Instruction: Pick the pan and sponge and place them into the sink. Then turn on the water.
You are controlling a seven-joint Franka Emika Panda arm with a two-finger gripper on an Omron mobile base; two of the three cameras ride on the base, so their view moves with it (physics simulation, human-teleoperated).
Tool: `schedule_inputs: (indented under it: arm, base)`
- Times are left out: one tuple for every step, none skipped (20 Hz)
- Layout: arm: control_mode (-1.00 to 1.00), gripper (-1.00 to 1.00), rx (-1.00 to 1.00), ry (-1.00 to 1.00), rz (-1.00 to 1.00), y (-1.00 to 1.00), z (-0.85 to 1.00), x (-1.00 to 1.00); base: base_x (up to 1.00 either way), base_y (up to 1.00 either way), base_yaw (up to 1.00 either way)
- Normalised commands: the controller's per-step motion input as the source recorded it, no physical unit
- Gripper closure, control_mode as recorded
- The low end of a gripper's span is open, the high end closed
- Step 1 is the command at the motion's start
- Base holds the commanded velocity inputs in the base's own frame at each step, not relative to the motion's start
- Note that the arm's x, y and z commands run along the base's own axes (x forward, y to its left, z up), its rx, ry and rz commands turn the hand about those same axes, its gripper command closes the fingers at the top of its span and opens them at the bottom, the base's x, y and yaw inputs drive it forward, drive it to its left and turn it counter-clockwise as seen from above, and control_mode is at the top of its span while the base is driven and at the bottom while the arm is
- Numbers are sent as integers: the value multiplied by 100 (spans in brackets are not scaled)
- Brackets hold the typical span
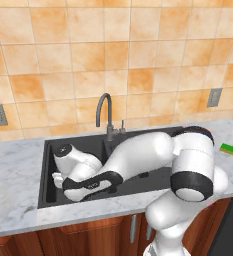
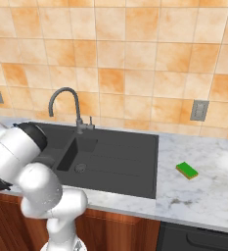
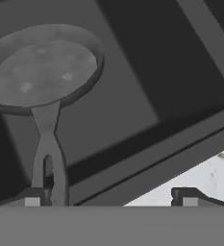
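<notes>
Arm is blocking most of the left basin in the left base view; the gripper [image 3: 111, 202] is sitting low in the sink [image 2: 135, 169], fingers spread wide, gripping nothing. Pan [image 3: 43, 72] is lying in the left basin, handle pointing toward the left fingertip. Sponge [image 2: 187, 170] is resting on open counter [image 2: 203, 196] right of the sink, about halfway back.

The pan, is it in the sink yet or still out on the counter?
In the sink. The hand view shows the pan lying flat on the dark floor of the sink, with the open gripper above its handle.
</notes>
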Motion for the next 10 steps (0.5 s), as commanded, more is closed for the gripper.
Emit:
schedule_inputs:
  arm:
    - [-100,-100,-13,-5,0,-55,26,-34]
    - [-100,-100,-18,-6,0,-51,26,-33]
    - [-100,-100,-23,-10,0,-49,26,-32]
    - [-100,-100,-27,-13,0,-46,29,-35]
    - [-100,-100,-25,-13,0,-49,35,-34]
    - [-100,-100,-19,-10,0,-53,38,-21]
    - [-100,-100,-17,-10,0,-54,46,-19]
    - [-100,-100,-17,-10,0,-55,54,-14]
    - [-100,-100,-15,-10,0,-58,59,-18]
    - [-100,-100,-7,-9,0,-56,67,-18]
  base:
    - [0,0,0]
    - [0,0,0]
    - [0,0,0]
    - [0,0,0]
    - [0,0,0]
    - [0,0,0]
    - [0,0,0]
    - [0,0,0]
    - [0,0,0]
    - [0,0,0]
